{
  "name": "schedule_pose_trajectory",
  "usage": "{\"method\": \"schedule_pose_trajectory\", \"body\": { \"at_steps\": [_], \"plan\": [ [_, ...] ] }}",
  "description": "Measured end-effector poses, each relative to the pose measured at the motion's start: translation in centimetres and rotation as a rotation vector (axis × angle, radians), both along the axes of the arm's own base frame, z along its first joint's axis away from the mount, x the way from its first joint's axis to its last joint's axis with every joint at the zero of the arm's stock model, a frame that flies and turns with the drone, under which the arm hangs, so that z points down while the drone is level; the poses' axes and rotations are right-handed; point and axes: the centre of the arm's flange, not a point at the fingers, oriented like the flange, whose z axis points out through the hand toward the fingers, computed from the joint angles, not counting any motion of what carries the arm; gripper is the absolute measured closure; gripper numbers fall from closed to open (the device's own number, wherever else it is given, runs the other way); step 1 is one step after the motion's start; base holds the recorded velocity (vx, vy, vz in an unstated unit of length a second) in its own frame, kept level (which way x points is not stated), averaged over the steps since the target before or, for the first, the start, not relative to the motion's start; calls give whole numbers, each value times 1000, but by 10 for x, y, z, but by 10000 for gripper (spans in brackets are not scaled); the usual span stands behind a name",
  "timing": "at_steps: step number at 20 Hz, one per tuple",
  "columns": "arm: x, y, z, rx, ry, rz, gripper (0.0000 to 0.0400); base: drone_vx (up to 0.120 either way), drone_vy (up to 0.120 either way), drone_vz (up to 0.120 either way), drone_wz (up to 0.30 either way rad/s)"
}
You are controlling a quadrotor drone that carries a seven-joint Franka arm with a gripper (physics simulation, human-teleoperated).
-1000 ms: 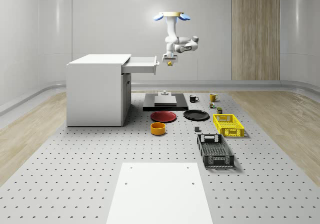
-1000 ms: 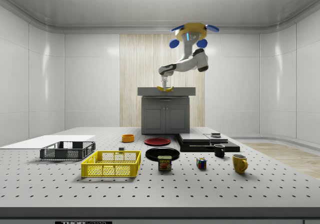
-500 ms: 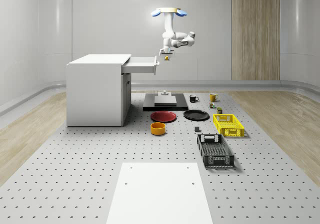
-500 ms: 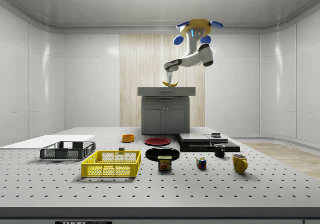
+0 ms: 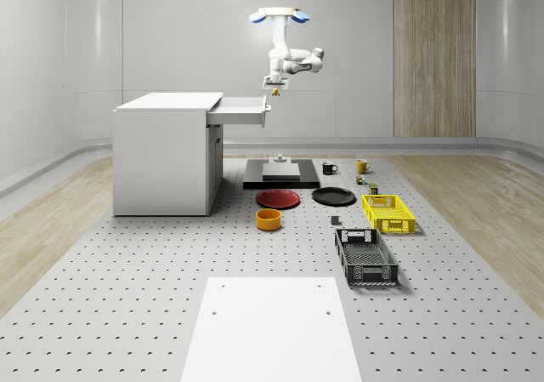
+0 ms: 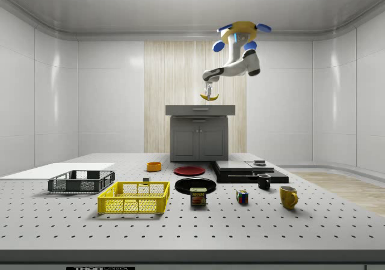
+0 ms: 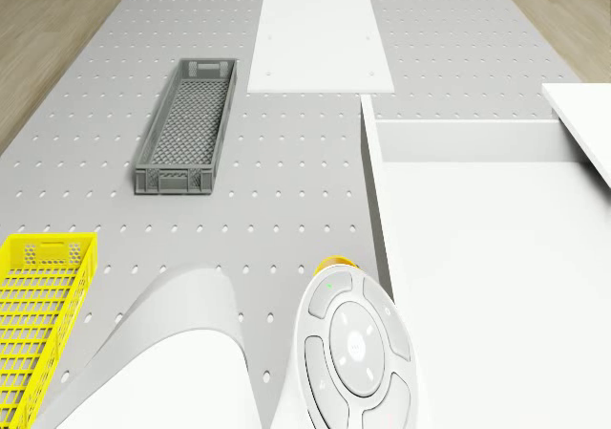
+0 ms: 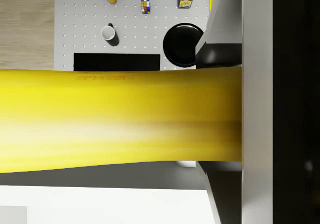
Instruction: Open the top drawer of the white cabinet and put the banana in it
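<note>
Already the top drawer (image 5: 242, 110) of the white cabinet (image 5: 166, 156) stands pulled out, so we judge the first half of the task done. Our drone (image 5: 278, 14) hovers high in the air, just off the drawer's open end, with the arm folded below it and the gripper (image 5: 272, 87) pointing down. In the side view our gripper (image 6: 209, 89) hangs above the cabinet's top, well clear of it, and the banana (image 6: 209, 96) dangles from it. In the wrist view the banana (image 8: 120, 119) lies straight across the frame, and one of the fingers (image 8: 257, 104) presses against its middle, so we read the fingers as pinched on the fruit. In the drone view a sliver of the orange bowl peeps out past the arm, beside the drawer's near rim (image 7: 382, 219), and the drawer's white floor lies bare. What is left, in our judgement, is to carry the banana over the drawer's inside, lower it and let it go; whether the drawer must then be closed the task does not say. On the desk (image 5: 127, 314) lie a red plate (image 5: 279, 198), a black plate (image 5: 333, 196), a yellow crate (image 5: 388, 213) and a grey crate (image 5: 365, 257), none of them in our path.
</note>
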Motion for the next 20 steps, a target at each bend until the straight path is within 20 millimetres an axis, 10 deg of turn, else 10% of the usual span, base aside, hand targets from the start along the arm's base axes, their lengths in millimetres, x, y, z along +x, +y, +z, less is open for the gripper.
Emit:
{"method": "schedule_pose_trajectory", "body": {
  "at_steps": [20],
  "plan": [
    [0, 0, 0, 0, 0, 0, 208, 0, -120, 0, 0]
  ]
}}
